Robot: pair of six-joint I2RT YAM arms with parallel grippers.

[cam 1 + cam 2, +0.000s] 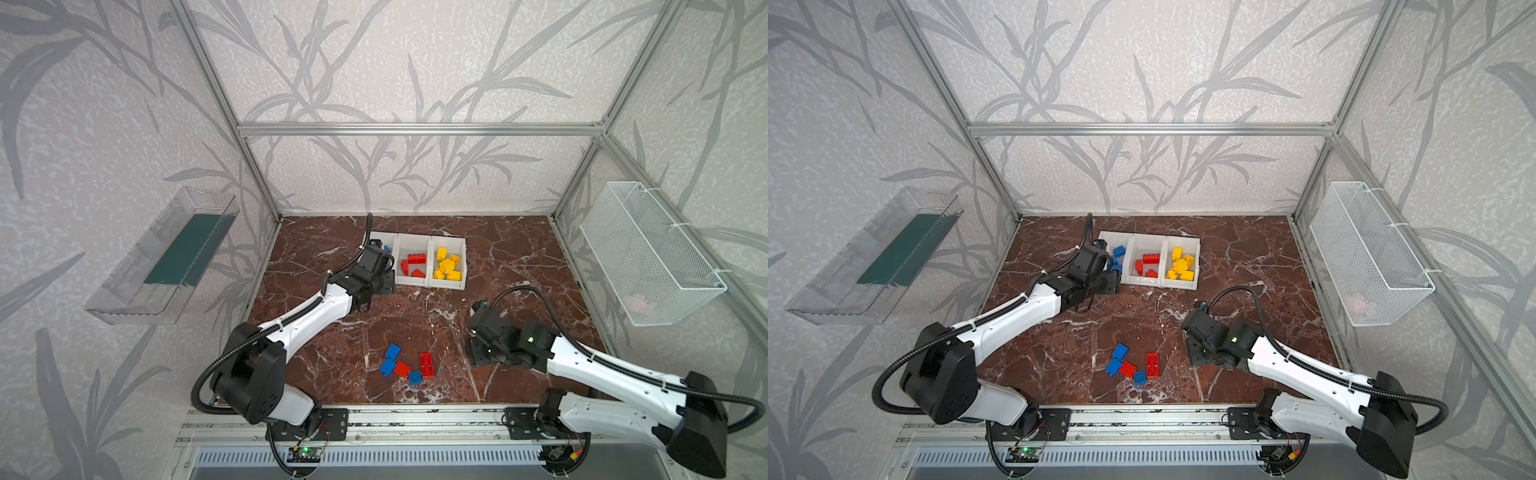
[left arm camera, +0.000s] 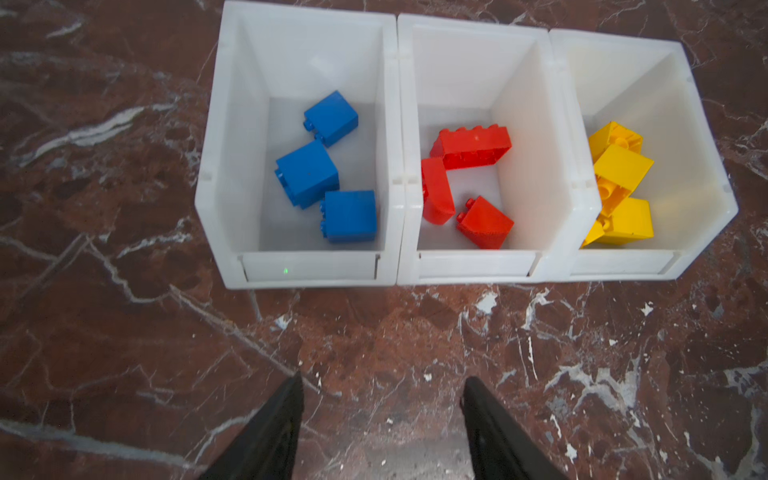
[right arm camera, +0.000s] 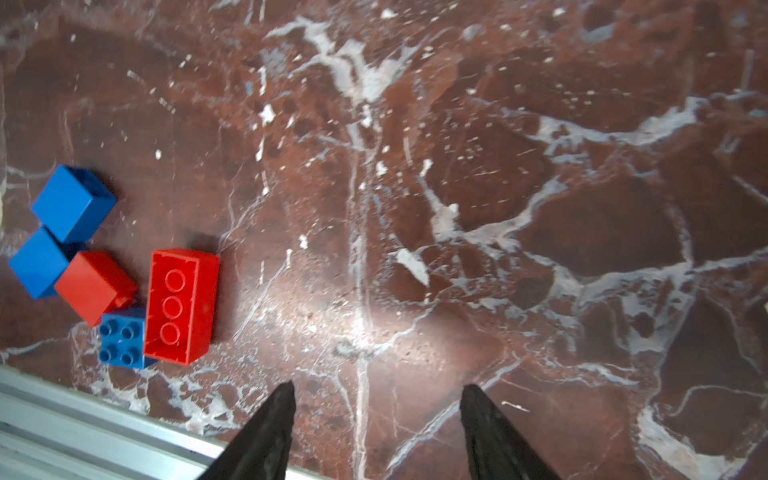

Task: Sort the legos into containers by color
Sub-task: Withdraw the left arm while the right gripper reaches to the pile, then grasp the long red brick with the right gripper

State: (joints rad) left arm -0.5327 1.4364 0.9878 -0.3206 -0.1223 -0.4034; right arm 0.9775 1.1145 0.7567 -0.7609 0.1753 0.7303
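The containers (image 2: 307, 266) are three white bins joined in a row at the back of the marble table, seen in both top views (image 1: 412, 281). The left bin holds blue legos (image 2: 307, 172), the middle (image 2: 473, 266) red ones (image 2: 471, 145) and the right (image 2: 623, 264) yellow ones (image 2: 621, 166). My left gripper (image 2: 382, 382) hovers open and empty just in front of the bins (image 1: 384, 286). Several loose legos lie near the front edge: a long red brick (image 3: 183, 305), a small red one (image 3: 95, 286) and three blue ones (image 3: 72, 203). My right gripper (image 3: 378, 388) is open and empty, to the right of that cluster (image 1: 478, 353).
An aluminium rail (image 3: 62, 415) runs along the table's front edge, close to the loose bricks. A clear plastic tray (image 1: 166, 257) hangs on the left wall and a white wire basket (image 1: 648, 253) on the right wall. Frame posts stand at the back corners.
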